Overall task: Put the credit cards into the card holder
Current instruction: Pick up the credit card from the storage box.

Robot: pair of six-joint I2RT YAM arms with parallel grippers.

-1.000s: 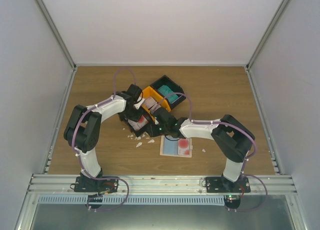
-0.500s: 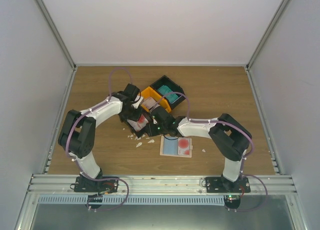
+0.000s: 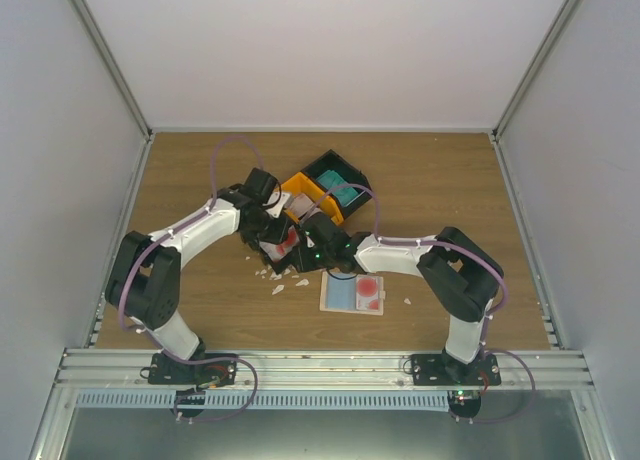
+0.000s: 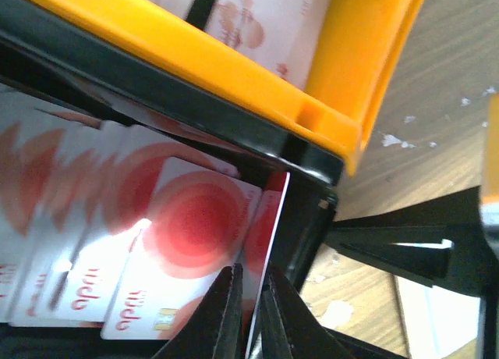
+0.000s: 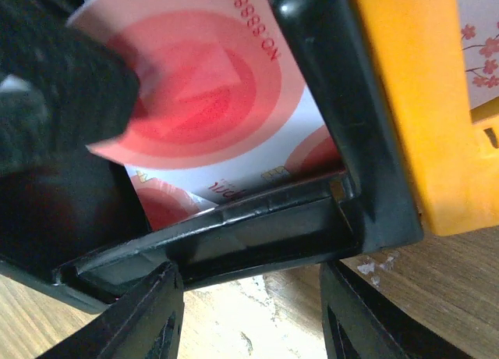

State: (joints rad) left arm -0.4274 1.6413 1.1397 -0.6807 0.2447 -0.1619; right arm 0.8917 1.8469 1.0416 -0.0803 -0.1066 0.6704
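Observation:
White credit cards with red circles (image 4: 179, 226) lie stacked in the near black bin (image 3: 270, 257). My left gripper (image 4: 251, 316) reaches into that bin, shut on the edge of one red-and-white card (image 4: 269, 218) standing at the bin's right wall. In the right wrist view that lifted card (image 5: 203, 86) sticks out from a dark blur, which is the left gripper. My right gripper (image 5: 253, 320) is open, its fingers (image 5: 156, 320) straddling bare wood just outside the bin's near wall (image 5: 257, 234). Teal cards (image 3: 345, 195) fill the far black bin. The card holder (image 3: 352, 293) lies flat in front of the bins.
An orange bin (image 3: 300, 192) with pale patterned cards (image 4: 265, 23) sits between the two black bins. Small white scraps (image 3: 278, 289) litter the wood near the bins. White walls enclose the table on three sides.
The left gripper's jaws have closed in on the card's edge, and the left arm's elbow has swung left and down. The right arm has barely moved.

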